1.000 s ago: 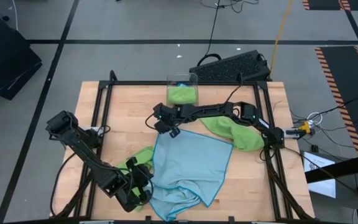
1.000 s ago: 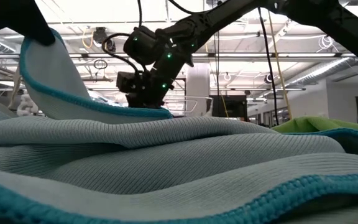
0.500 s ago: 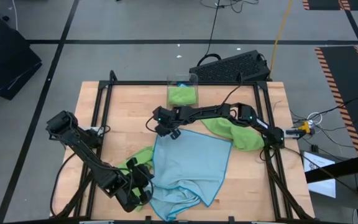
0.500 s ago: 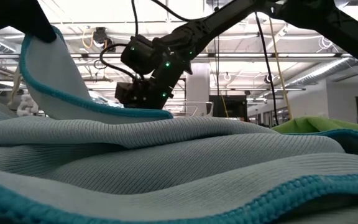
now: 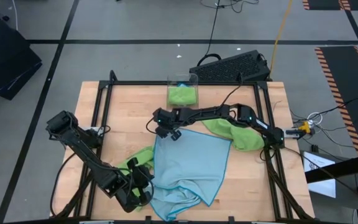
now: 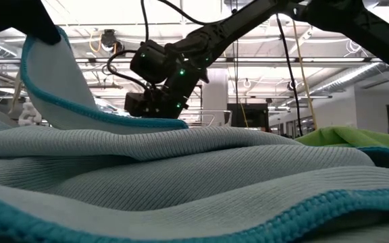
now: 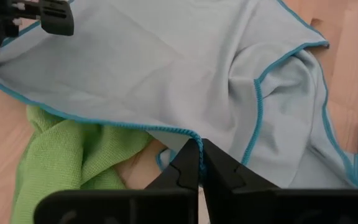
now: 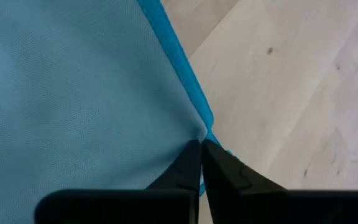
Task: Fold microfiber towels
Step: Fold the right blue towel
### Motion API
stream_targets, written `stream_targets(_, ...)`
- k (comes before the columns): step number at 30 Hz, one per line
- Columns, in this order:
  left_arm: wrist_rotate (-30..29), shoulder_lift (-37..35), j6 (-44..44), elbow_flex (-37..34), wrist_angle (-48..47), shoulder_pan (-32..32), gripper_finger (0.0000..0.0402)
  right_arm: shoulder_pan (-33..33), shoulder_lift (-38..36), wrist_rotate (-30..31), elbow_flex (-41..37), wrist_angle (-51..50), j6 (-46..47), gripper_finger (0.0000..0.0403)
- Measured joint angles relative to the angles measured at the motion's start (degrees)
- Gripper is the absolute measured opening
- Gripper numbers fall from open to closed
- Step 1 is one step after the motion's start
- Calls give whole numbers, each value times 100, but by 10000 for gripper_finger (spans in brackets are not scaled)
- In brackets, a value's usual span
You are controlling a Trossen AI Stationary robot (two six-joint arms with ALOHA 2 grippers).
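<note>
A light blue microfiber towel [image 5: 191, 165] lies spread on the wooden table's middle, rumpled at its near end. My left gripper [image 5: 143, 186] is shut on its left edge near the table's near side. In the low view that edge [image 6: 46, 81] rises off the table. My right gripper [image 5: 165, 130] is shut at the towel's far left corner. A lime green towel [image 5: 137, 155] lies partly under the blue one's left edge. Another green towel [image 5: 236, 135] is heaped on the right, under my right arm. My left gripper pinches the blue towel's teal-hemmed left edge [image 7: 190, 133] between its two fingers, near the near corner. That edge is lifted and the cloth slopes down from it to the table. One layer or several, I cannot tell. My right gripper pinches the teal hem at the towel's far left corner [image 8: 207, 126] between its fingertips, slanting down from above. The cloth beside the fingers lies flat on the wood.
A clear plastic bin [image 5: 182, 81] holding a green towel stands at the far middle. Black frame rails [image 5: 99, 112] run along the table's sides. A dark case [image 5: 232, 65] lies past the far edge. Bare wood shows at the far left and near right.
My right gripper has shifted a little toward the table's near side and lower, onto the blue towel's far left corner. The towel has stayed in place.
</note>
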Motion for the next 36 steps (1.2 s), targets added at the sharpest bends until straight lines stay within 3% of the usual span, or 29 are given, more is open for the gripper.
stream_targets(7, 15, 0, -57, 0, -606, -1, 12, 144, -433, 173, -15, -380, 188, 2)
stream_targets(14, 91, 1, -219, 0, -1354, 19, 7, 345, -1114, 165, -12, -1807, 946, 1)
stream_targets(20, -183, 4, -12, -17, -1303, 158, 6, 560, -1640, 154, -56, -3148, 2120, 1)
stream_targets(25, -499, 4, 854, -116, -33, 333, 10, 860, -2197, 4, -997, -3202, 3401, 0)
stream_targets(31, -126, 4, 2259, -744, 2095, 338, 4, 1326, -2906, 77, -3019, -1455, 3932, 0)
stream_targets(36, 137, 4, 2265, -1445, 3379, 388, 11, 1450, -3315, 1087, -4255, -448, 3620, 0)
